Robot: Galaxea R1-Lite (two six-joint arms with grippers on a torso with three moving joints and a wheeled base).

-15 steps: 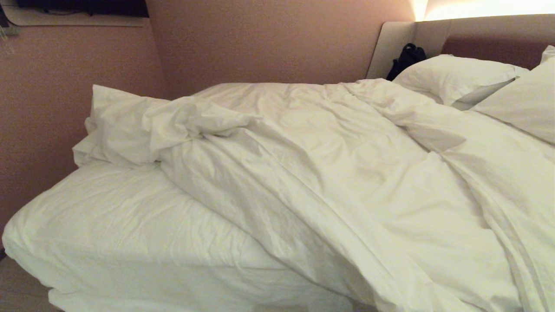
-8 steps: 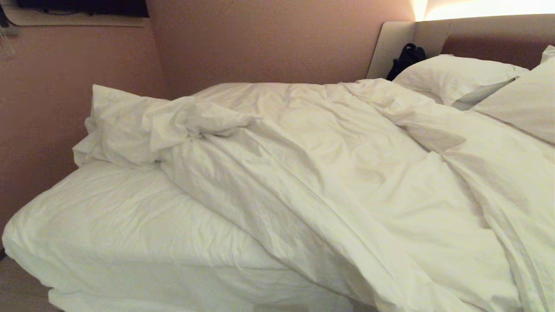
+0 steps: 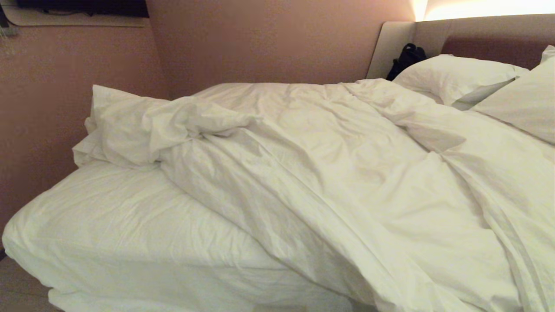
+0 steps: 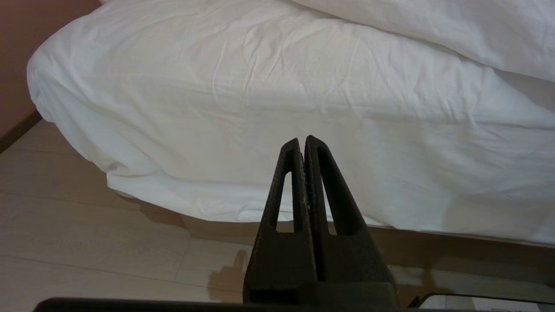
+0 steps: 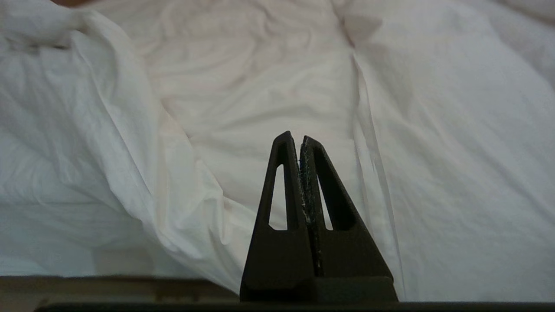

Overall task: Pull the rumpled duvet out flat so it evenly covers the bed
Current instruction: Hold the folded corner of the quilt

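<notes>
Across the bed [image 3: 108,234], duvet [image 3: 329,173] bunched right; near-left fitted sheet [image 3: 121,216] bare. Left gripper [image 4: 302,143] and right gripper [image 5: 295,141] closed, empty. Spreading remains.

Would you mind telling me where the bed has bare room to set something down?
The only free patch is the fitted sheet at the left foot corner, bordered by the wall, the mattress edge and the duvet. Everywhere else is crowded: the bunched duvet covers the middle and right, with pillows at the headboard.
</notes>
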